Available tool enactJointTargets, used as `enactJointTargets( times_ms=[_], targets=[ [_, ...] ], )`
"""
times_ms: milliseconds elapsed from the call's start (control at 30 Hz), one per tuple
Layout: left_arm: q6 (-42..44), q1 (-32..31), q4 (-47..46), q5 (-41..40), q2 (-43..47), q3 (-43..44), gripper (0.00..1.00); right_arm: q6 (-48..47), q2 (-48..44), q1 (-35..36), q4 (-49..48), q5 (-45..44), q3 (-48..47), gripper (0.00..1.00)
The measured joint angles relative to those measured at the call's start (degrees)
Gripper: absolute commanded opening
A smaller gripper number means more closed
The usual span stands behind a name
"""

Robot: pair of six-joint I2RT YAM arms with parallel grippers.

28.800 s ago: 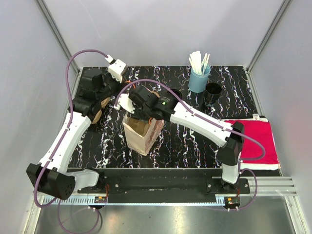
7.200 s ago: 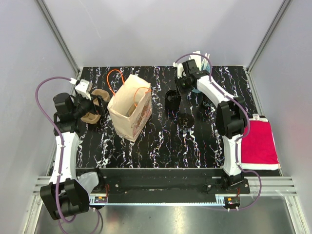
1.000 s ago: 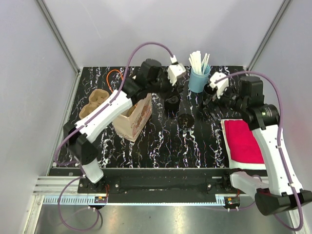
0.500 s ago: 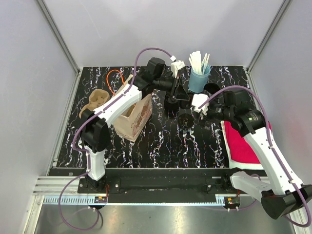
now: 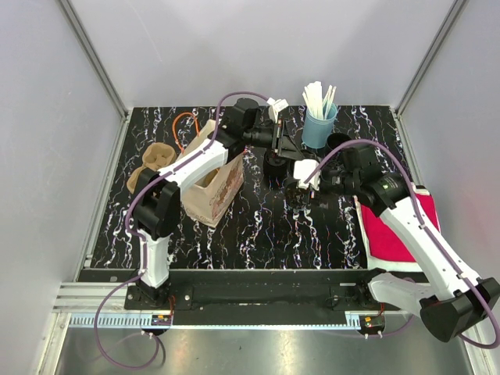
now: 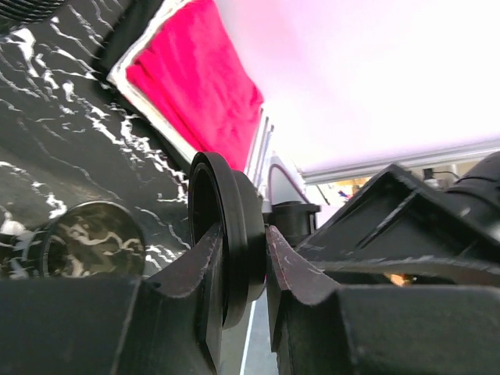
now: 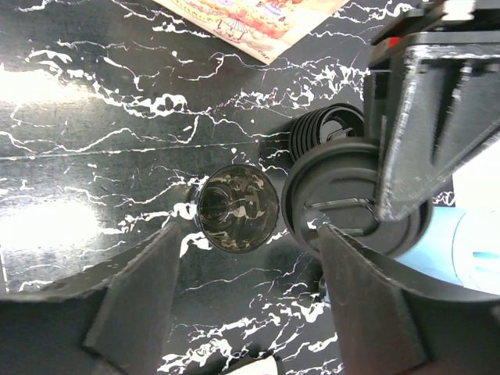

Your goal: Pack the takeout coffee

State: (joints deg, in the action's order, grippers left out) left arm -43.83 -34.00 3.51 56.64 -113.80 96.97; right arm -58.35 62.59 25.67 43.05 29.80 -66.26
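We have the left gripper clamped on a black lid beside the open cup at the middle of the worktop, and the right gripper with jaws apart over that cup, likely to steady it for capping.

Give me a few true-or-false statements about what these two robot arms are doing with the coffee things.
1. The left pincer grips a black lid by its edge. True.
2. The black cup under the right pincer has a lid on. False: its top is open.
3. The red cloth lies inside the paper bag. False: it lies on the table, at the right.
4. White sticks stand in a blue cup. True.
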Motion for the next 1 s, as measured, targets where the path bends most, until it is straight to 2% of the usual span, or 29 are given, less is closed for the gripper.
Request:
enactJointTargets(
  times_ms=[100, 200, 267, 767, 1000],
  targets=[
    [-1.7, 0.0, -1.6, 0.5, 0.0, 0.0, 0.07, -0.4, 0.6, 0.8, -0.5, -0.9, 0.0, 0.71],
    [-3.1, -0.1, -2.8, 1.1, 0.0, 0.0, 0.07, -0.9, 1.0, 1.8, -1.7, -2.6, 0.9, 0.63],
    [-3.8, -0.1, -3.6, 1.5, 0.0, 0.0, 0.07, -1.2, 1.1, 2.1, -2.4, -4.0, 1.8, 0.61],
    [-4.3, -0.4, -4.5, 2.1, 0.0, 0.0, 0.06, -1.4, 1.8, 2.2, -6.4, -9.7, 2.9, 0.58],
    [-4.5, -0.6, -4.6, 2.5, 0.0, 0.0, 0.06, -1.4, 3.3, 2.2, -7.5, -10.5, 2.8, 0.42]
  ],
)
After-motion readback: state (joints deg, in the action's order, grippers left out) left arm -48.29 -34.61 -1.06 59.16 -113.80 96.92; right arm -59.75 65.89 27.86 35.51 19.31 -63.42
